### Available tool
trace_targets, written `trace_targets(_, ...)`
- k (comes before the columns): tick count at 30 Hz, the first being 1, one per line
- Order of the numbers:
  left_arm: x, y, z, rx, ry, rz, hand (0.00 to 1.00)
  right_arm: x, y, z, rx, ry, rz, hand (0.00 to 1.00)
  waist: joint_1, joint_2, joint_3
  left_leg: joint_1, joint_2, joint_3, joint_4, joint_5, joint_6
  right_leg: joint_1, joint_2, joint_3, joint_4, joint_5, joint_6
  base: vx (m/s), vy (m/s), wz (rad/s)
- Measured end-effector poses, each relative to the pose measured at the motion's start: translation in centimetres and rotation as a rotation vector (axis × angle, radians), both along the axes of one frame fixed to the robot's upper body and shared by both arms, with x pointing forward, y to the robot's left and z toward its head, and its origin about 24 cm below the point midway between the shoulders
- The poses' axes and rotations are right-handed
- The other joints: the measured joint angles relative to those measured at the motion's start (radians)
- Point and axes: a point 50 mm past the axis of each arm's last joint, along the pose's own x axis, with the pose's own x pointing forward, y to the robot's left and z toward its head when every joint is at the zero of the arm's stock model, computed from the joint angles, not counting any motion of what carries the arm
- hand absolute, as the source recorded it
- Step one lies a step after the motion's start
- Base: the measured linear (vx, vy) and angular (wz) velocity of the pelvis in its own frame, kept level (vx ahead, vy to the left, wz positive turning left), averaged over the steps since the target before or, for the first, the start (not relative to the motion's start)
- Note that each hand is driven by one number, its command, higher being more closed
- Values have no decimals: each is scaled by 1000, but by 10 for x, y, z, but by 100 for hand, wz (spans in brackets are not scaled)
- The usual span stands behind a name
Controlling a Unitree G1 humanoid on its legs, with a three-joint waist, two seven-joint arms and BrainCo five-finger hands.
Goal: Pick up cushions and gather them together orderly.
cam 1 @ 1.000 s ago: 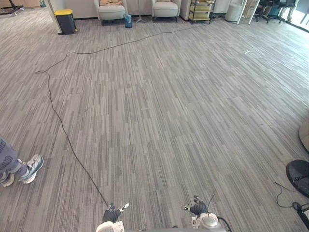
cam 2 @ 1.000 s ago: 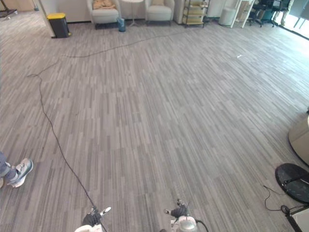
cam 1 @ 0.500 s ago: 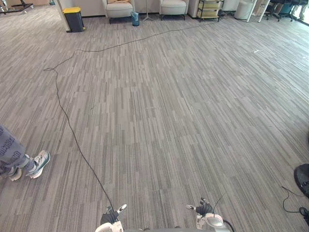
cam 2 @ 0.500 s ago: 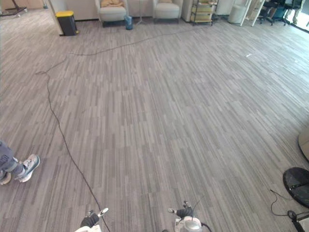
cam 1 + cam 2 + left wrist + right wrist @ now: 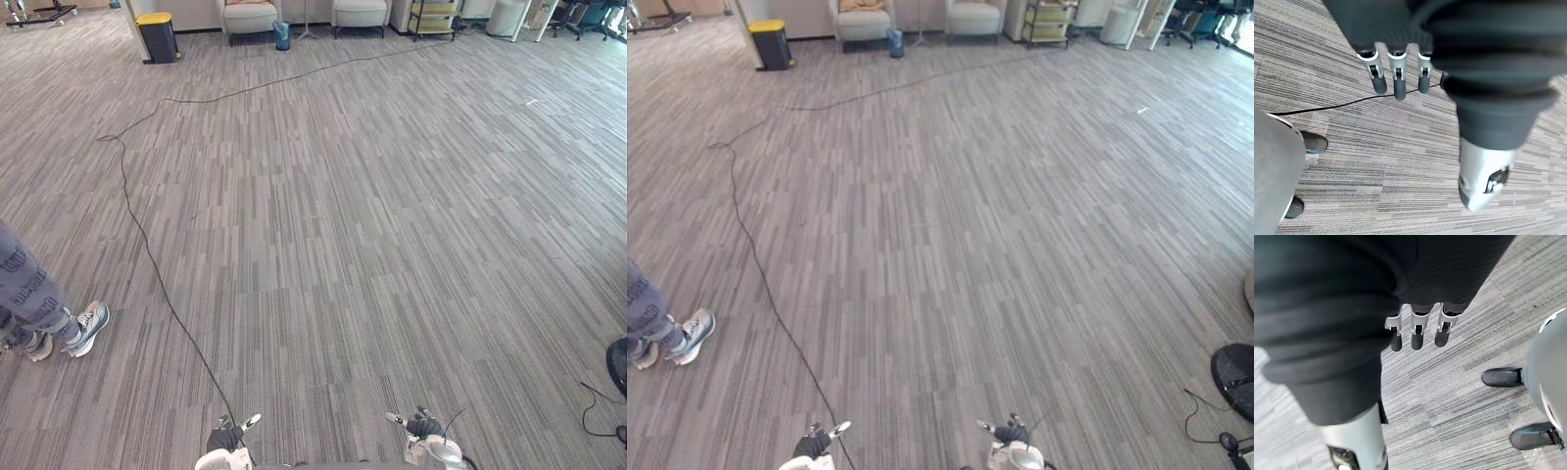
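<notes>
A tan cushion (image 5: 860,5) lies on the seat of a light armchair (image 5: 863,23) at the far end of the room. Both hands hang low at the near edge, far from it. My left hand (image 5: 227,435) has relaxed straight fingers (image 5: 1395,78) over bare carpet and holds nothing. My right hand (image 5: 423,426) also hangs open, with its fingers (image 5: 1418,333) above the carpet and nothing between them.
A person's legs and sneakers (image 5: 44,318) stand at the left. Against the far wall are a yellow-lidded bin (image 5: 159,33), a second armchair (image 5: 360,12), a small blue bin (image 5: 282,36) and a shelf trolley (image 5: 431,16). A black round base (image 5: 1234,372) lies at the right.
The camera has swung to the left, so the whole picture shifts right and more of the person's legs show. Both hands hang as before.
</notes>
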Motion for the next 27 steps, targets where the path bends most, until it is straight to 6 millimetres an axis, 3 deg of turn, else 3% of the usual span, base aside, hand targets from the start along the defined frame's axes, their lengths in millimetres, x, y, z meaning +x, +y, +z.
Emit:
trace_targets(5, 2, -1, 0, -4, -2, -1, 0, 0, -1, 0, 18, -11, -34, 0, 0, -4, 0, -26, 5, -10, 1, 0, 0, -52, -5, -10, 66, -36, -4, -36, -25, 5)
trace_targets(7, 7, 0, 1, -2, -12, -2, 0, 2, 1, 1, 26, -21, -45, 0, 0, -19, 11, -59, 6, -18, 33, -11, -9, -93, -16, -23, 128, -72, -8, 18, -31, 23)
trace_targets(9, 14, 6, 4, 9, -31, 17, 0, 6, 5, 3, 37, -47, -64, 0, 4, -38, 35, -151, 19, -19, 212, -105, -15, -138, -29, -26, 216, -124, -17, 40, -46, 12)
trace_targets(11, 16, 6, 5, -1, -46, 53, 0, 11, 1, 6, 28, -76, -85, 0, 6, -16, 50, -260, 77, -13, 475, -247, -22, -163, -10, -29, 301, -195, -29, 64, -86, 1)
trace_targets(13, 19, 8, 7, -4, -56, 81, 0, 14, 1, 8, 24, -91, -87, 0, 4, -11, 62, -348, 127, 18, 709, -275, -24, -168, 1, -32, 344, -246, -40, 121, -47, 11)
trace_targets(14, 25, 13, 11, 3, -89, 104, 0, 14, 0, 9, 16, -92, -89, 0, 9, -7, 79, -453, 187, 33, 927, -276, 4, -145, 17, -34, 352, -267, -55, 147, -21, 1)
trace_targets(15, 27, 15, 12, 6, -103, 110, 0, 14, -1, 9, 13, -89, -90, 0, 16, -8, 85, -494, 220, 36, 985, -285, -1, -127, 21, -33, 352, -280, -54, 202, -12, -2)
trace_targets(17, 31, 18, 15, 10, -126, 116, 0, 15, -1, 9, 15, -92, -98, 0, 21, -19, 91, -562, 253, 49, 960, -298, -31, -84, 1, -31, 344, -310, -38, 368, 101, -2)
trace_targets(19, 34, 19, 17, 13, -147, 111, 0, 13, -1, 8, 15, -82, -97, 0, 29, -25, 92, -603, 250, 79, 855, -287, -42, -50, -33, -25, 315, -325, -13, 410, 165, -8)
trace_targets(21, 38, 20, 20, 17, -170, 110, 0, 14, 2, 8, 14, -77, -86, 0, 45, -30, 92, -672, 224, 98, 688, -192, -49, -6, -81, -19, 258, -333, 16, 645, 321, -20)
trace_targets(22, 39, 22, 21, 25, -179, 113, 0, 11, 6, 6, 25, -63, -87, 0, 67, -46, 85, -690, 200, 97, 650, -71, -39, 20, -107, -3, 229, -331, 46, 643, 319, -31)
trace_targets(23, 39, 24, 21, 30, -177, 116, 0, 7, 8, 4, 31, -47, -88, 0, 72, -56, 79, -682, 184, 105, 665, -72, -11, 30, -122, 12, 215, -330, 47, 707, 321, -29)
trace_targets(24, 40, 31, 23, 51, -181, 113, 0, 10, 18, 3, 62, -48, -81, 0, 74, -87, 78, -685, 177, 136, 711, -127, 16, 39, -152, 24, 209, -292, 66, 726, 336, -23)
trace_targets(26, 39, 37, 24, 68, -175, 135, 0, 9, 20, 3, 68, -43, -70, 0, 98, -115, 68, -686, 176, 152, 787, -188, 57, 40, -181, 47, 241, -226, 98, 697, 339, -26)
trace_targets(27, 41, 39, 24, 81, -166, 121, 0, 9, 19, 3, 70, -47, -94, 0, 106, -132, 69, -636, 163, 163, 791, -214, 76, 14, -203, 67, 360, -171, 117, 523, 246, -25)
